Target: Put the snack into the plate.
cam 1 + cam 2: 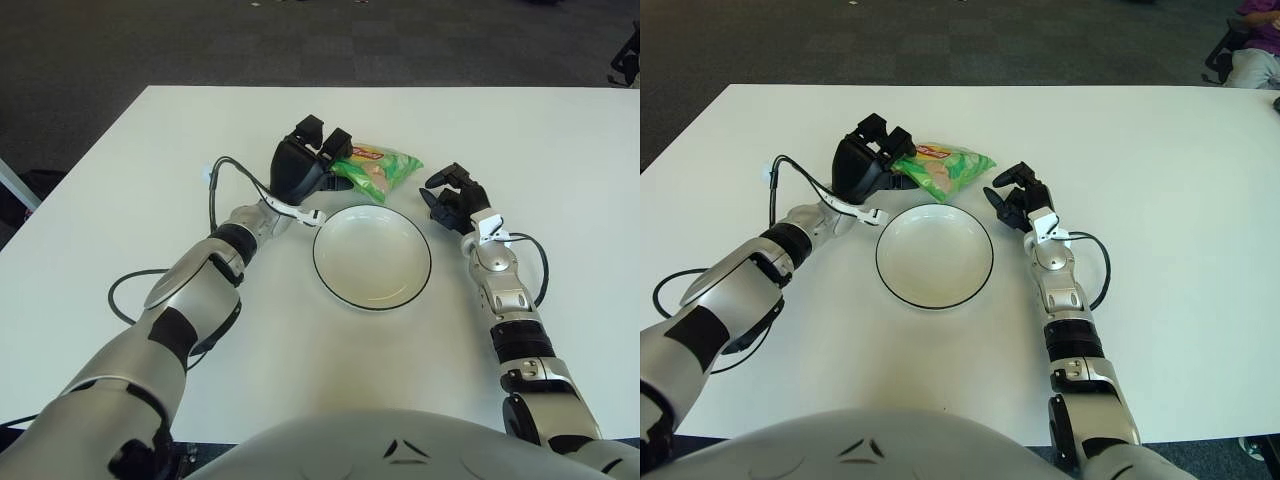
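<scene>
The snack is a green crisp bag (378, 168) showing just beyond the far rim of the white, black-edged plate (372, 292), with none of it over the plate. My left hand (318, 158) is at the bag's left end, fingers closed on its corner. From there the bag stretches away to the right. Nothing lies in the plate. My right hand (452, 196) shows to the right of the plate, fingers loosely curled and holding nothing.
A black cable (222, 188) loops from the left wrist, and another loop (125, 295) lies along the left forearm on the white table (150, 150). A thin cable (538, 262) curls beside the right forearm. Dark carpet lies past the table's far edge.
</scene>
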